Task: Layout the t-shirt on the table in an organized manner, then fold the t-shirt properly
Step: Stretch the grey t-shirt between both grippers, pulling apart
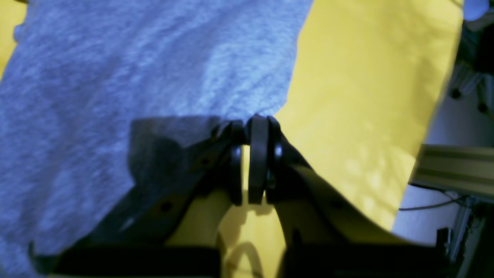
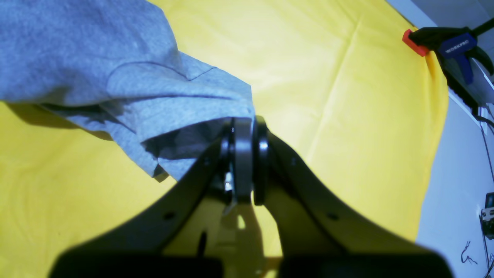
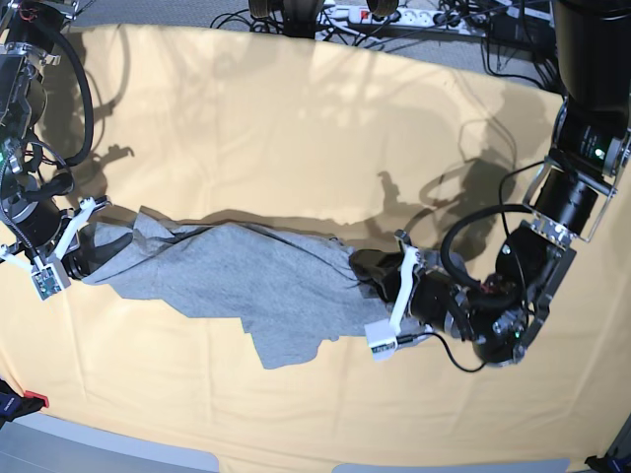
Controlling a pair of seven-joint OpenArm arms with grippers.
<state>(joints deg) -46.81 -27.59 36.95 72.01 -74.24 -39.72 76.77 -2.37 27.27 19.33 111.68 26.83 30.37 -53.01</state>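
Note:
The grey t-shirt (image 3: 237,276) hangs stretched and rumpled between my two grippers, just above the yellow-orange table (image 3: 296,128), plain side showing. My left gripper (image 3: 363,273), on the right of the base view, is shut on one end of the shirt. In the left wrist view the gripper (image 1: 256,123) pinches the shirt's (image 1: 135,77) edge over the table (image 1: 366,96). My right gripper (image 3: 91,254), on the left of the base view, is shut on the other end. In the right wrist view the gripper (image 2: 245,123) holds bunched shirt fabric (image 2: 96,58). No lettering shows.
A blue and black clamp with a red pad (image 2: 447,42) grips the table edge near my right arm. The same clamp's red tip (image 3: 30,399) shows at the front left corner. Cables and a power strip (image 3: 394,12) lie beyond the table's far edge.

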